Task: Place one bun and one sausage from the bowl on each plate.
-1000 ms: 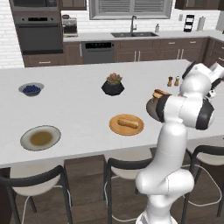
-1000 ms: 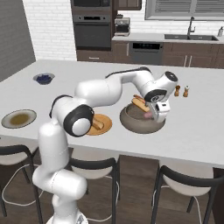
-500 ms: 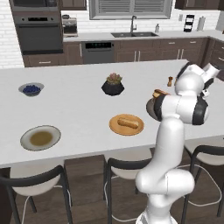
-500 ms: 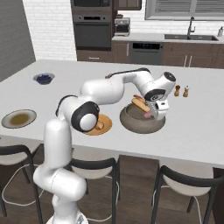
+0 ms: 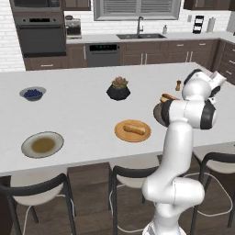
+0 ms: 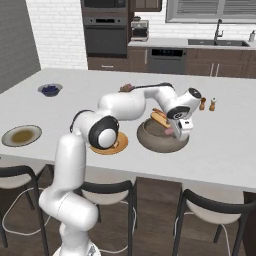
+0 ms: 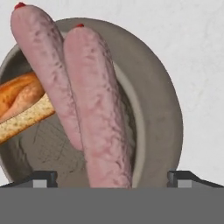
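Note:
The grey-brown bowl (image 7: 168, 109) holds two pink sausages, one (image 7: 98, 109) running up between my fingertips (image 7: 41, 178) and the other (image 7: 39, 65) beside it, plus a golden bun (image 7: 22, 105) at the left. My gripper (image 7: 112, 179) is open, its fingers wide apart on either side of the nearer sausage. From the right base view the gripper (image 6: 181, 131) hangs over the bowl (image 6: 150, 142). The orange-tan plate (image 5: 120, 133) carries one bun (image 5: 135, 128). Nothing lies on the grey-rimmed olive plate (image 5: 27, 146).
A black plant pot (image 5: 118, 90) and a small bowl of blueberries (image 5: 32, 93) stand farther back on the white island. Two small shakers (image 6: 207, 104) stand just behind the bowl. Dark stools line the near edge of the counter.
My hand has sunk slightly toward the bowl and the wrist has turned a little. Nothing on the counter has moved.

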You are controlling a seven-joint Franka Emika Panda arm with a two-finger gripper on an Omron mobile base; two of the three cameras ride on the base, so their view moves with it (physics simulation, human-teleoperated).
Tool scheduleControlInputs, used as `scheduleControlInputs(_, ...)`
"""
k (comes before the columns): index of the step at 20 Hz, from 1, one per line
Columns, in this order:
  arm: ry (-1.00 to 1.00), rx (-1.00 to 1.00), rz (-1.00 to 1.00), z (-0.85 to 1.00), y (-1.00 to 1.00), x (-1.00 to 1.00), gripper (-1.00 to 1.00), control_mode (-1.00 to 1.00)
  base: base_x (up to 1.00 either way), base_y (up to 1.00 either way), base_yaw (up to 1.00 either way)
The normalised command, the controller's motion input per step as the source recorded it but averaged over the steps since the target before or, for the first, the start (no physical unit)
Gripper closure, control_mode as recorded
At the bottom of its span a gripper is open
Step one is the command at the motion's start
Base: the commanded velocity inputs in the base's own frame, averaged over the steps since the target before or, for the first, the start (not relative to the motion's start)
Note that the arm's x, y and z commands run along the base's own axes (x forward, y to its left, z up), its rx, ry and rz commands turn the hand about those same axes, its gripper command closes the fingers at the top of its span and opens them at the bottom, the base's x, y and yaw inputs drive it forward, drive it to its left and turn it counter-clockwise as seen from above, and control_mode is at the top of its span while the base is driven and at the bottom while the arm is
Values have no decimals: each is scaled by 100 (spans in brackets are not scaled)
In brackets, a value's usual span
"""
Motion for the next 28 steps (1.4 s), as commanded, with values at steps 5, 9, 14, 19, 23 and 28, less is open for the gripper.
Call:
scheduleControlInputs(5,4,0,0,-25,0,6,-100,-100,0,0,0)
scheduleControlInputs(9,0,0,0,-2,0,6,-100,-100,0,0,0)
scheduleControlInputs(14,0,0,0,0,0,0,100,-100,0,0,0)
scheduleControlInputs(19,0,0,0,0,0,0,100,-100,0,0,0)
scheduleControlInputs(23,-1,0,0,1,0,-1,100,-100,0,0,0)
scheduleControlInputs(28,-9,-2,0,36,0,-10,100,-100,0,0,0)
